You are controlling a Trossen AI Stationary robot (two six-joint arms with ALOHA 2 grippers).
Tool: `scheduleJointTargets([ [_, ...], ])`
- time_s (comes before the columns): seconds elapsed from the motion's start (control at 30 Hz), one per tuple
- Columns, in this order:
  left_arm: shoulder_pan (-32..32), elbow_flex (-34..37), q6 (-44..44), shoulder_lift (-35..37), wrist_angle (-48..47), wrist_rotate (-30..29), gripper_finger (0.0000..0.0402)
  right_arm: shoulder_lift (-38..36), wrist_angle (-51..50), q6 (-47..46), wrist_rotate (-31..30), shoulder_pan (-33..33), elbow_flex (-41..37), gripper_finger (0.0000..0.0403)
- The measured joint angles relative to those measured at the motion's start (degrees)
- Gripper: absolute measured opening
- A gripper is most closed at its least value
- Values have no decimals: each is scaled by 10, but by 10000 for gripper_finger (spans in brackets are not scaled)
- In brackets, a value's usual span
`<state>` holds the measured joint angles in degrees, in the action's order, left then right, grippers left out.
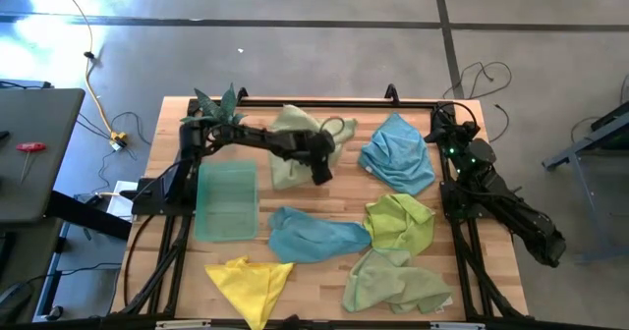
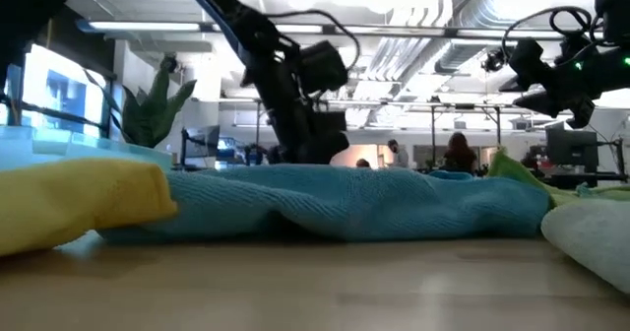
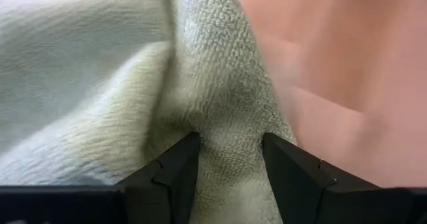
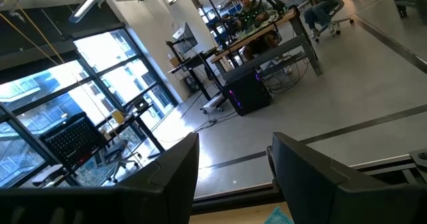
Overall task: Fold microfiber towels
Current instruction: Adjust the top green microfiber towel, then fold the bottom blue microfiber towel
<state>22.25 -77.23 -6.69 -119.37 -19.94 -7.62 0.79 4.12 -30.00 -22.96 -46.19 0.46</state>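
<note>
Soft, light pale green towel (image 3: 220, 97) is lying under fingers of my left gripper (image 3: 230, 167), which is part open and empty; my right gripper (image 4: 233, 164) is waiting open.

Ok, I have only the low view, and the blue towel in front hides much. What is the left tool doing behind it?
Observer: The left tool is down on the pale green towel at the far side of the table, and nothing is pinched between the fingers.
Operator: And the right tool?
Observer: The right tool is open and empty near the far right corner, and it faces out to the room.
Operator: Is there another towel on that side?
Observer: Yes, a sky blue towel lies crumpled at the far right, not folded.
</note>
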Motion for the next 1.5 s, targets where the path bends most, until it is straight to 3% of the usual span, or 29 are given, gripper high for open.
scheduleJointTargets([
  [0.23,25,0,-22,11,-26,116,133,0,0,0,0,0,0,181],
  [0.4,1,1,-52,64,-32,182,127,0,0,0,0,0,0,181],
  [0.67,-60,0,-141,135,-113,152,127,0,0,0,0,0,0,181],
  [0.93,-139,0,-226,140,-185,82,145,1,0,0,1,0,0,181],
  [1.2,-209,0,-301,140,-227,89,208,1,0,0,1,0,0,181],
  [1.5,-228,31,-256,140,-226,126,234,1,0,0,2,0,0,181],
])
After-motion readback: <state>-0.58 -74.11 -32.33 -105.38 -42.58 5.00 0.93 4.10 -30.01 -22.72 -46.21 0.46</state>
